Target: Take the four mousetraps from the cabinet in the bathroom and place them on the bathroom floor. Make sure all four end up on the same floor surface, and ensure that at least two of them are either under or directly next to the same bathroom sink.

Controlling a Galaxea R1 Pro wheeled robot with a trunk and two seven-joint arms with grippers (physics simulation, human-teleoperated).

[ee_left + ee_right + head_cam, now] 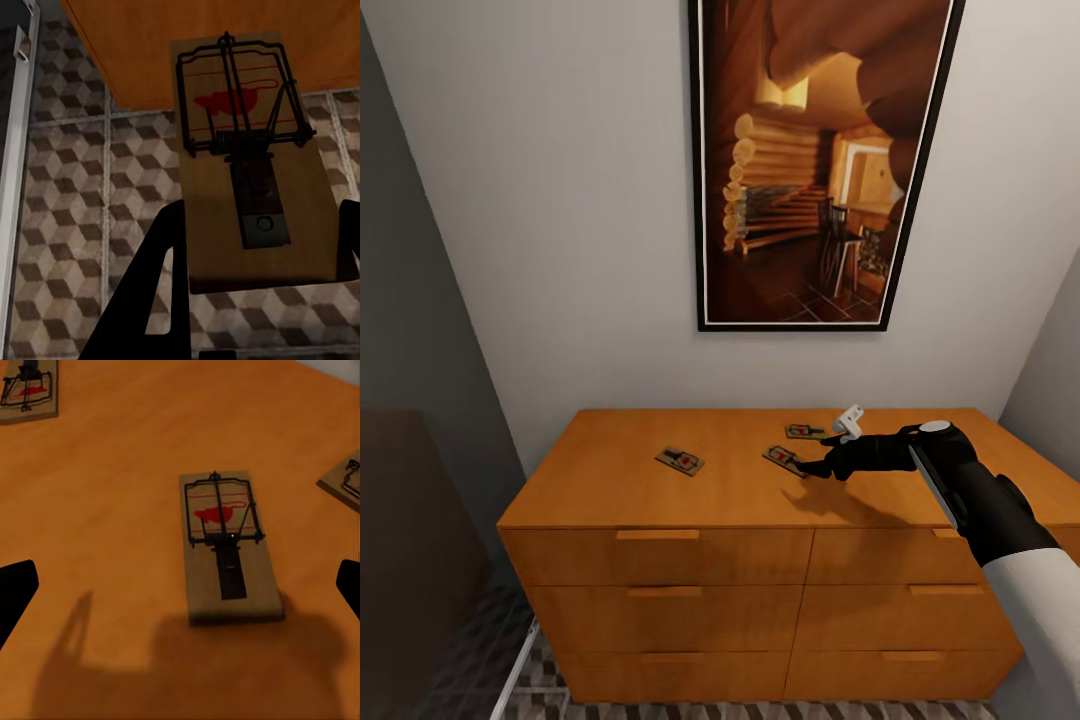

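Three mousetraps lie on the flat top of the orange-brown cabinet [660, 500]: one at the left [680, 460], one in the middle [784, 458], one behind it [804, 431]. My right gripper [818, 455] hovers open just right of the middle trap. The right wrist view has that mousetrap [225, 544] centred between the spread fingers [16, 592] of the right gripper [187, 577]. My left gripper [262, 225] is shut on a fourth mousetrap [244, 150], held above the cube-patterned bathroom floor [67, 225] beside the cabinet's edge [150, 45]. The sink is out of view.
A tall framed picture [825, 160] hangs on the wall behind the cabinet. Grey walls close in on both sides. A white rail [515, 670] runs along the floor at the cabinet's left front corner, and a dark brown shape [410, 540] stands further left.
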